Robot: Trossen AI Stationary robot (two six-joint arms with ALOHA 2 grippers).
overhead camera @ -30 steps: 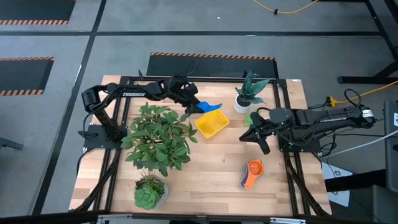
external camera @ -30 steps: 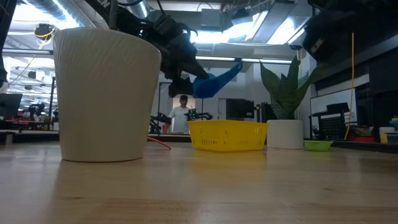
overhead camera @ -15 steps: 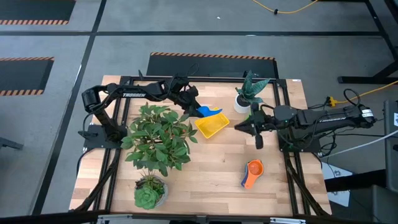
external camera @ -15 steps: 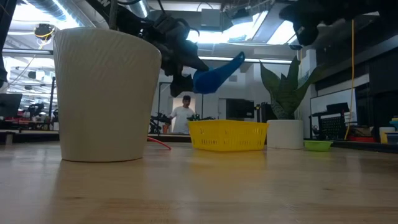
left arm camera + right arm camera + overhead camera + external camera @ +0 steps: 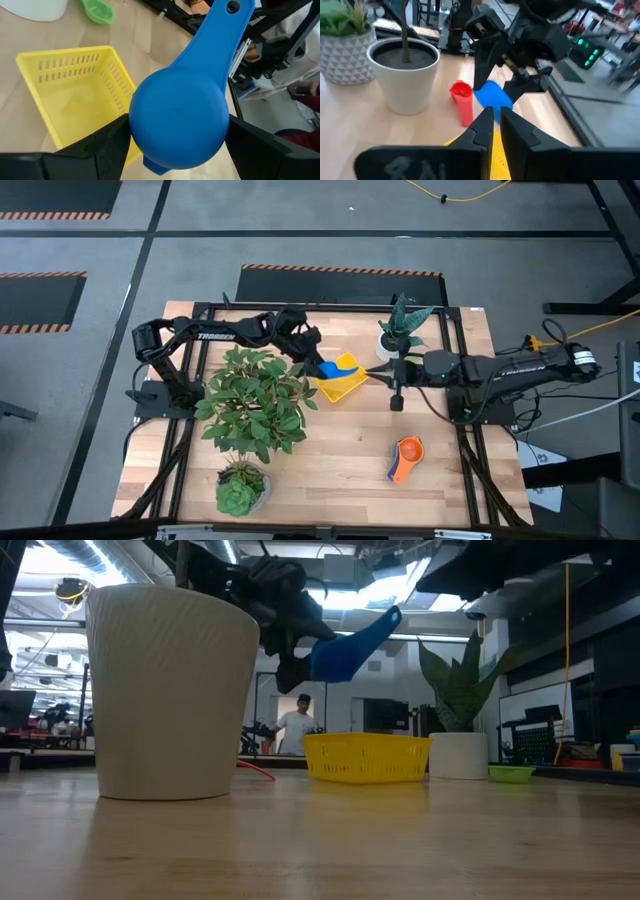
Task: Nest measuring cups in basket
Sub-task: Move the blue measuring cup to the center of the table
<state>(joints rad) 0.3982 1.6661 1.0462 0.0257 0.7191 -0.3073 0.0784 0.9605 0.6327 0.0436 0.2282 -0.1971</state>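
My left gripper [image 5: 313, 362] holds a blue measuring cup [image 5: 330, 368] in the air above the yellow basket [image 5: 345, 386], which stands flat on the table [image 5: 365, 757]. My right gripper [image 5: 378, 372] hovers just right of the basket. Its fingers are shut to a thin slit [image 5: 493, 127] and point at the left gripper, touching nothing. A green cup [image 5: 512, 773] lies beside the white pot on the right. An orange cup [image 5: 407, 452] with another nested in it lies on the near right of the table. My left gripper pinches the blue cup's round bowl [image 5: 150, 150] between its two fingers [image 5: 107, 147], one on each side. The bowl's underside faces the wrist camera. The cup is lifted clear above the basket and tilted, its handle [image 5: 380, 625] slanting up and away from the fingers.
A large leafy plant in a white pot [image 5: 255, 400] fills the table's left middle and blocks the low view's left [image 5: 170, 690]. A small succulent [image 5: 240, 492] sits near left. A spiky plant in a white pot [image 5: 395, 340] stands far right. A person [image 5: 296, 725] stands in the room behind.
My left gripper has carried the blue cup a little toward the near edge, over the basket's far-left part, and the cup's handle has tipped further up. My right gripper has swung toward the left and far edges, ending beside the basket's right corner.
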